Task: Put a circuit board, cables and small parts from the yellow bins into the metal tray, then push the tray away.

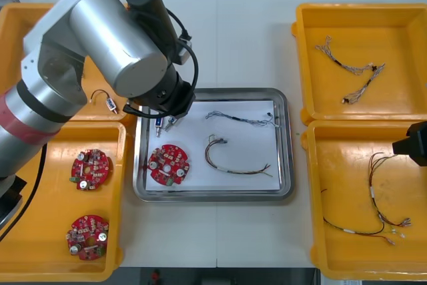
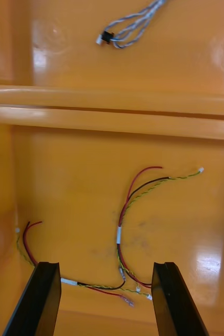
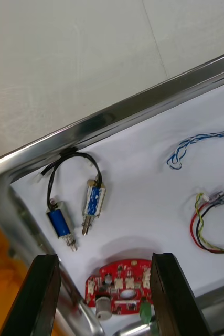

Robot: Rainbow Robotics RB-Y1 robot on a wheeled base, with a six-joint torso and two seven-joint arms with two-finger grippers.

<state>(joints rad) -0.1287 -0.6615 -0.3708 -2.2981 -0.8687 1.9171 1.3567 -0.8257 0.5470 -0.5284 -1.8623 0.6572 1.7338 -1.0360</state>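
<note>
Starting at the left: two yellow bins (image 1: 47, 251) are stacked along that side. The far one has a lone small metal part (image 1: 107, 101) in it, and the near one has two spare circuit boards (image 1: 91, 169), round and red.

The left gripper (image 3: 104, 260) is held low over the far left corner of the metal tray (image 1: 213, 196), fingers spread apart with nothing between them. Just past them, a pair of blue-bodied small metal parts (image 3: 93, 202), each with its own black wire (image 3: 70, 157), is laid on the white liner (image 3: 143, 173), tucked into that corner. Also in the tray are a red circuit board (image 1: 168, 163), a twisted blue and white cable (image 1: 243, 119) and a red, yellow and black cable (image 1: 233, 158). So loading looks pretty much done, and the push is probably what's left.

Over on the right, the right gripper (image 2: 106, 265) is hung over the near right bin (image 2: 64, 184), fingers wide apart and empty. A red and yellow cable (image 2: 125, 231) is lying loose beneath it.

What could go wrong:
- The wires are sat right up by the tray's side, so they could get snagged by a finger when the left arm is raised, and the parts dragged out with them.
- If the tray is shoved off-centre, it could be spun into a bin wall rather than slid straight.
- With a quick shove, the light cables could be sent skating across the liner.
</note>
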